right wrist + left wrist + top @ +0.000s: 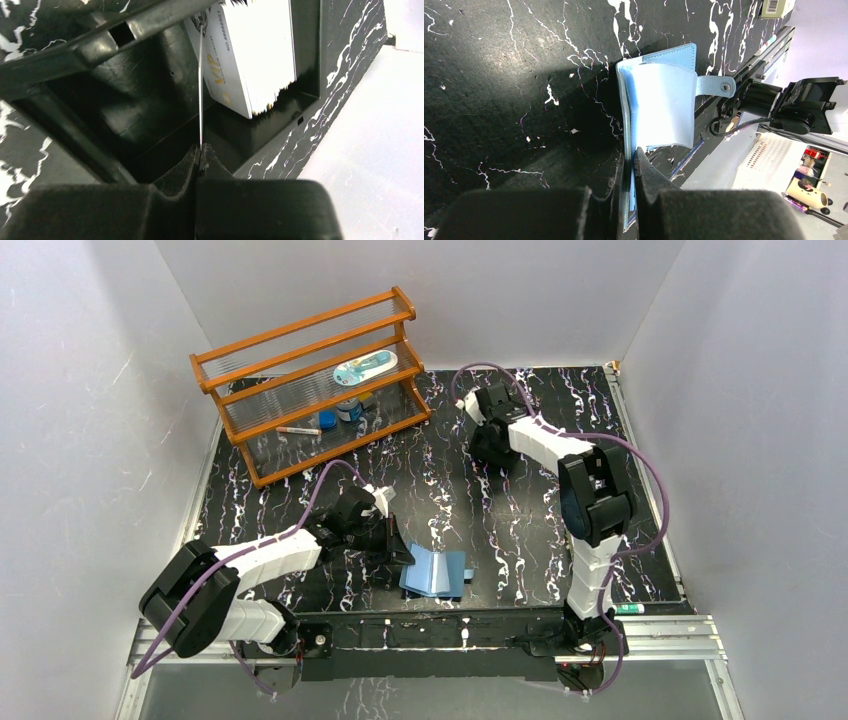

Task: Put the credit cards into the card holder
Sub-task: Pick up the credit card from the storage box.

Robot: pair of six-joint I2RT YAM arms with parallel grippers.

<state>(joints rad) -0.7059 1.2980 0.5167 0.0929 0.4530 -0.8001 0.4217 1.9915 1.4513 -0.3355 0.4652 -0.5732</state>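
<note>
Top view: I see the card holder (435, 573) lying open near the front of the marbled table (520, 530), with the left gripper (400, 552) at it. Left wrist: jaws clamp its smooth pale-blue flap. Right wrist: the right gripper (200, 150) pinches one thin card (201, 90) edge-on over the black tray (150, 100).

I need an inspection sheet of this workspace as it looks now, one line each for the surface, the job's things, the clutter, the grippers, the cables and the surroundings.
Surface: black table with white marbling; no spill seen.
Job's things: blue card holder lies partly open near the front edge; stack of credit cards stands in a black tray; one card shows edge-on.
Clutter: wooden rack with small items at back left; pen-like thing at front right.
Grippers: left gripper shut on the blue card holder's edge; right gripper shut on the one card.
Cables: purple cables loop along both arms.
Surroundings: white walls on three sides.
</note>
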